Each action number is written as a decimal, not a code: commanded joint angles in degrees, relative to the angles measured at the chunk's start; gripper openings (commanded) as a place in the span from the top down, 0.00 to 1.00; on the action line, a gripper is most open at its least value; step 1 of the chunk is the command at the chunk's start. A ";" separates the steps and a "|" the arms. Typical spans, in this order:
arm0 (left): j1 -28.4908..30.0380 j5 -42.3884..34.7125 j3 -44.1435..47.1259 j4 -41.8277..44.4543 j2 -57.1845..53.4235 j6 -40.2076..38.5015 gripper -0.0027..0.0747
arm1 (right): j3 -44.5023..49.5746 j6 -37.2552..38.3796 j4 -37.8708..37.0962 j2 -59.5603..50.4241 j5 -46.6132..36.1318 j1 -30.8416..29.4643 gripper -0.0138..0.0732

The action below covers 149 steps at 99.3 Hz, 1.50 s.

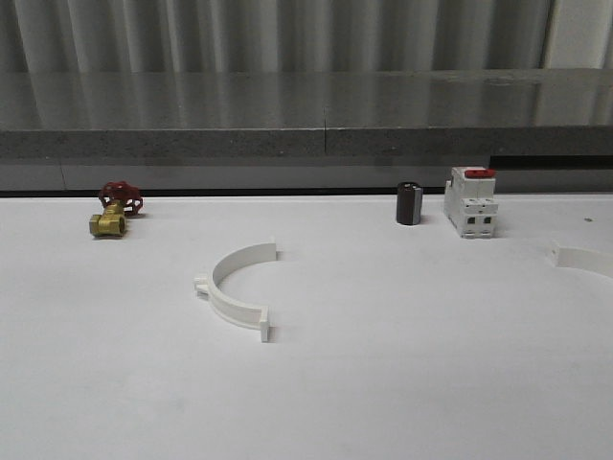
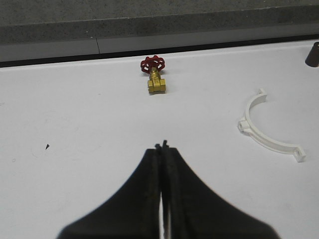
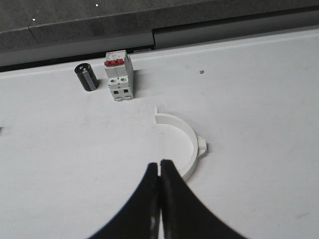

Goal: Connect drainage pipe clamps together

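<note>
you've got two clamp halves lying apart on the white table (image 1: pixel 383 383). the first clamp half (image 1: pixel 236 287) sits left of centre in the front view, curved side toward the left, both tabs free. in the left wrist view that same half is ahead of and off to the side of the left gripper (image 2: pixel 163 145), well apart, nothing touching. left gripper's fingers are pressed together, holding nothing. the second clamp half (image 3: pixel 185 144) lies just beyond the right gripper (image 3: pixel 160 162), its near end below the fingertips, which are well clear of it and not touching. right gripper is closed too, empty. brass valve (image 1: pixel 114 211) with red handle at far left; dark cylinder (image 1: pixel 409 203) and breaker block (image 1: pixel 470 202) sit side by side at the back.
</note>
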 commanded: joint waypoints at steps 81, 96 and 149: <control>0.06 -3.91 -1.56 -0.20 0.17 -0.13 0.99 | -11.45 3.73 1.10 20.27 -0.59 -2.57 0.16; 0.06 -3.91 -1.56 -0.20 0.17 -0.13 0.99 | -16.95 0.82 0.91 26.74 4.00 -6.20 0.16; 0.06 -3.91 -1.56 -0.20 0.17 -0.13 0.99 | -37.11 -9.62 1.08 68.61 8.56 -6.79 0.21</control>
